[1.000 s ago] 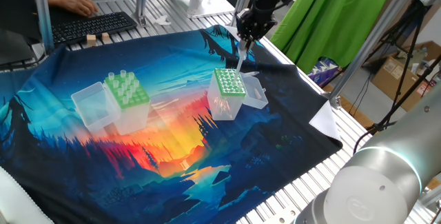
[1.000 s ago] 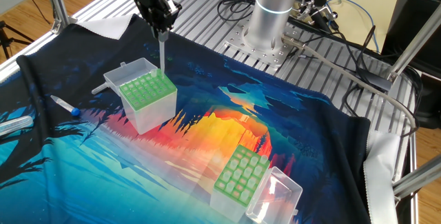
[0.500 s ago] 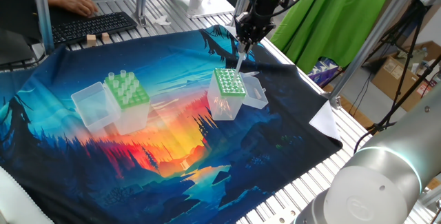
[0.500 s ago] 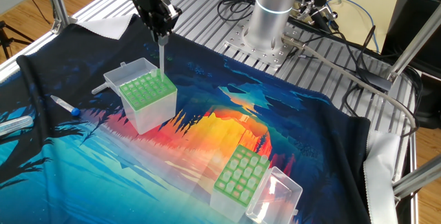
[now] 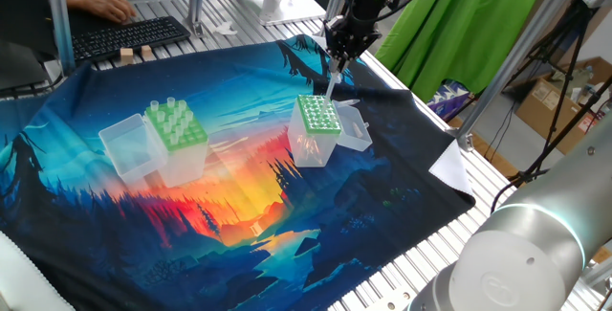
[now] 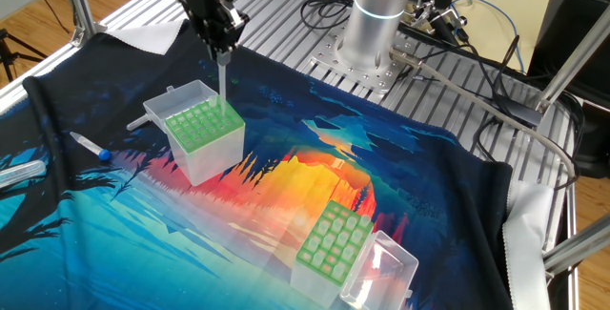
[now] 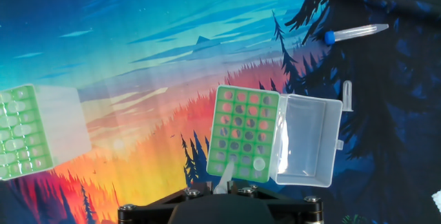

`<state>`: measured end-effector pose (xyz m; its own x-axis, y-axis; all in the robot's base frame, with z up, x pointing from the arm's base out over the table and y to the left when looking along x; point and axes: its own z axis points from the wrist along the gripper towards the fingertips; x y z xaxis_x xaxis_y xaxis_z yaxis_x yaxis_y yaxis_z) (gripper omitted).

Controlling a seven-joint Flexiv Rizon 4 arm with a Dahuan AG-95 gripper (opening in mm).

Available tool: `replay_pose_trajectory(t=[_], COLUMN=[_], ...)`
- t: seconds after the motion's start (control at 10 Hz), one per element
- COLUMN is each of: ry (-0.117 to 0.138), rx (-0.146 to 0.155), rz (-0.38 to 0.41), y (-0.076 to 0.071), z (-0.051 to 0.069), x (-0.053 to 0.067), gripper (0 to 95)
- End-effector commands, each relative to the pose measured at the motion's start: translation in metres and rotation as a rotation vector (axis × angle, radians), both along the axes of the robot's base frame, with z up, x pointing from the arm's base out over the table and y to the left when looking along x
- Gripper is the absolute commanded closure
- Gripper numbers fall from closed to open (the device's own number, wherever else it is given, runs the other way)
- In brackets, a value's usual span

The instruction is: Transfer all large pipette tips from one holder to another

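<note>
My gripper (image 5: 337, 53) (image 6: 221, 47) (image 7: 224, 188) is shut on a large pipette tip (image 5: 333, 83) (image 6: 222, 81) (image 7: 224, 176), which hangs upright, point down. Its point is just over the edge of the other holder (image 5: 316, 120) (image 6: 202, 129) (image 7: 242, 133), a clear box with a green holed top and its lid open. I cannot tell whether the tip touches the plate. One whitish tip (image 7: 259, 163) sits in a hole of that box. The source holder (image 5: 175, 127) (image 6: 334, 238) (image 7: 24, 133) stands apart on the cloth, with several tips upright in it.
A blue-capped tube (image 7: 351, 32) (image 6: 91, 145) lies on the printed cloth beyond the box, and a small clear tube (image 7: 346, 94) is beside the open lid. The arm's base (image 6: 381, 14) stands at the back. A keyboard (image 5: 124, 35) with a person's hand is beyond the cloth.
The gripper, still holding the tip, has shifted slightly over the box's edge. Both boxes are unmoved.
</note>
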<state>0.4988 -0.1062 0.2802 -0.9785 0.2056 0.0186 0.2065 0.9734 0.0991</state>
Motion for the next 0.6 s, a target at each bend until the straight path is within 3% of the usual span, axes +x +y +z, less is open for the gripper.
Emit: replay_pose_trajectory(t=[0.1,0.6], ry=[-0.003,-0.016], rx=[0.0,0.003], rz=[0.001,0.005], y=[0.0,0.0002], z=[-0.0018,-0.0102], x=[-0.0007,0.0003], gripper=[95.0,95.0])
